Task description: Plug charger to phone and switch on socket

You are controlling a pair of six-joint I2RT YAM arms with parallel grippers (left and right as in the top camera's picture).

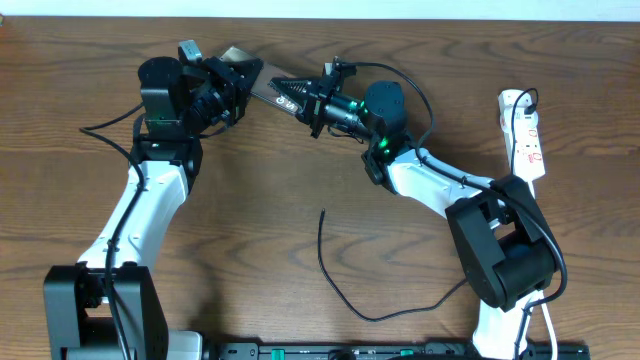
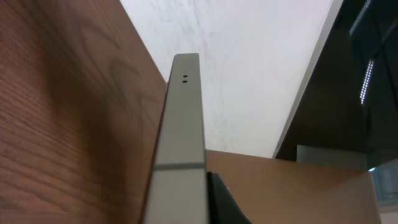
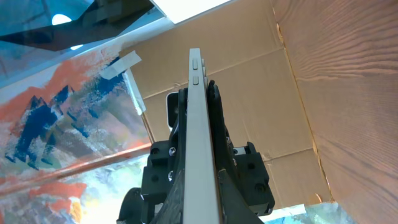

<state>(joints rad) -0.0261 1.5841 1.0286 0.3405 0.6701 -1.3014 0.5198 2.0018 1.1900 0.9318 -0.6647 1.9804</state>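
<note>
The phone is held up off the table at the back, between both grippers. My left gripper is shut on its left end and my right gripper is shut on its right end. In the left wrist view the phone shows edge-on, a grey strip with two small holes, and one black finger presses its side. In the right wrist view the phone is edge-on between both black fingers. The charger, a thin black cable, lies loose on the table in front, its free end near the middle. The socket lies at the far right.
The table is brown wood. The socket's white cord runs from it towards the front. The right arm's base stands at the front right and the left arm's base at the front left.
</note>
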